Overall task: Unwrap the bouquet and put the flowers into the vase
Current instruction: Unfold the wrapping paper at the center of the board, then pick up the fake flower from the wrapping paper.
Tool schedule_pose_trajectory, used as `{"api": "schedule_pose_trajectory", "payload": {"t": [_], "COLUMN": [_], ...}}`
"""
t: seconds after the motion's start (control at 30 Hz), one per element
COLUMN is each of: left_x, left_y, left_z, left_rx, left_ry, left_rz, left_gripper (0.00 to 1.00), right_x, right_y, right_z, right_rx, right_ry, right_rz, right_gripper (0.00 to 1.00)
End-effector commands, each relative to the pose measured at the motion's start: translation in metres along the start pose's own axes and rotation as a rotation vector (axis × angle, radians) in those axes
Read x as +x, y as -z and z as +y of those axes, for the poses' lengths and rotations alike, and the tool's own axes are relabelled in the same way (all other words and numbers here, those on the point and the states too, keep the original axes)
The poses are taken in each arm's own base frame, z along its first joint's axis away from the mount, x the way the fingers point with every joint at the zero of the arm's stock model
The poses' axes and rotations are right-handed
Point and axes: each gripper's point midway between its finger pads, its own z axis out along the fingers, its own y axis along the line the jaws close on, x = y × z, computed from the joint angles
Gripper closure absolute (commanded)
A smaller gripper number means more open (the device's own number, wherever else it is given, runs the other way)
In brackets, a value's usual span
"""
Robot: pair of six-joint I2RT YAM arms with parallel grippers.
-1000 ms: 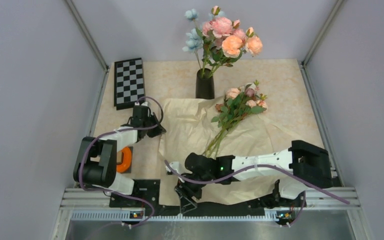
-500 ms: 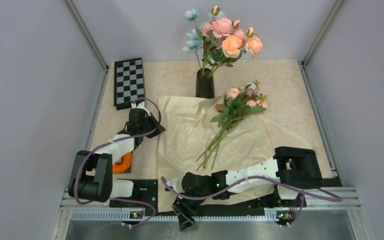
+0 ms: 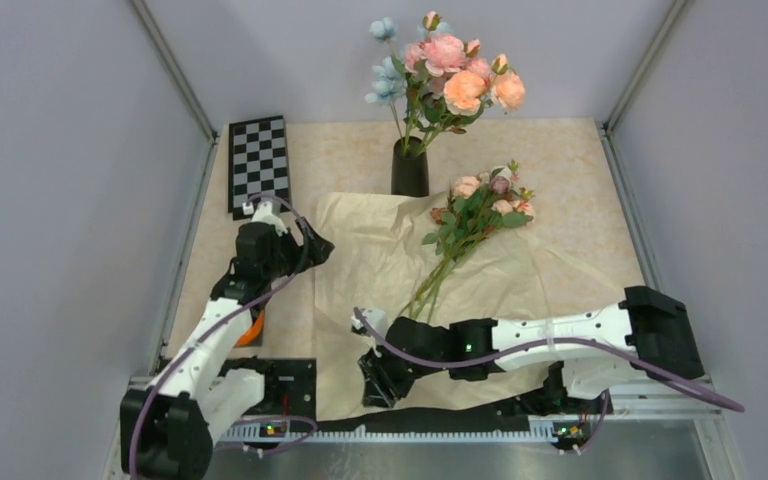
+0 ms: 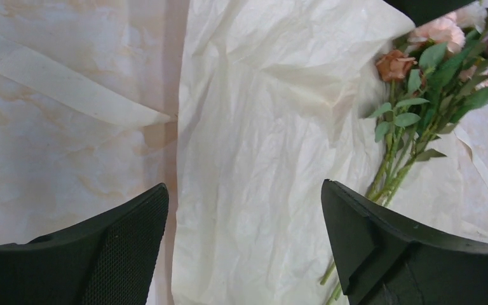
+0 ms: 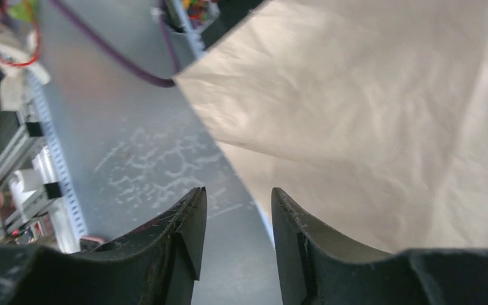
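Observation:
The bouquet lies unwrapped: its tan paper (image 3: 380, 270) is spread flat, and the flowers (image 3: 472, 212) rest on it with stems pointing toward me. The black vase (image 3: 410, 175) stands just behind the paper. My left gripper (image 3: 318, 247) hovers at the paper's left edge, open wide. In the left wrist view the left gripper (image 4: 244, 185) frames bare paper (image 4: 260, 127), with the flowers (image 4: 419, 95) at upper right. My right gripper (image 3: 372, 385) hovers at the paper's front-left corner. In the right wrist view the right gripper (image 5: 237, 190) is open over grey metal, the paper (image 5: 368, 101) beside its right finger.
A taller pink, orange and pale-blue bunch (image 3: 450, 80) fills the vase. A checkerboard (image 3: 258, 165) lies at the back left. An orange roll (image 3: 251, 327) peeks from under the left arm. A metal rail (image 3: 440, 448) runs along the front. Tape strips (image 4: 70, 95) cross the tabletop.
My left gripper has gone from shut to wide open at the paper's left edge, and has risen. The right gripper swung past the front edge and back, its jaws narrowing.

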Motion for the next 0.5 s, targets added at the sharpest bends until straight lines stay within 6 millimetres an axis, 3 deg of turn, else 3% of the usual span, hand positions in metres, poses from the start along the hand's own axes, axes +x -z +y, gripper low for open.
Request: {"api": "schedule_pose_trajectory", "payload": {"t": [0.0, 0.23, 0.33, 0.47], "left_x": [0.015, 0.091, 0.123, 0.15], "left_y": [0.026, 0.04, 0.039, 0.041], "left_z": [-0.01, -0.041, -0.042, -0.039], "left_rx": [0.036, 0.204, 0.191, 0.198], "left_ry": [-0.051, 0.004, -0.032, -0.022], "left_rz": [0.024, 0.144, 0.211, 0.268], "left_gripper": [0.07, 0.04, 0.03, 0.03], "right_x": [0.01, 0.04, 0.055, 0.069], "right_y": [0.002, -0.014, -0.02, -0.024], "right_z": [-0.047, -0.081, -0.091, -0.099], "right_rx": [0.16, 0.212, 0.22, 0.224], "right_ry": [-0.058, -0.118, -0.133, -0.163], "right_rz": [-0.008, 0.041, 0.07, 0.088], "right_gripper": [0.59, 0.64, 0.65, 0.65]}}
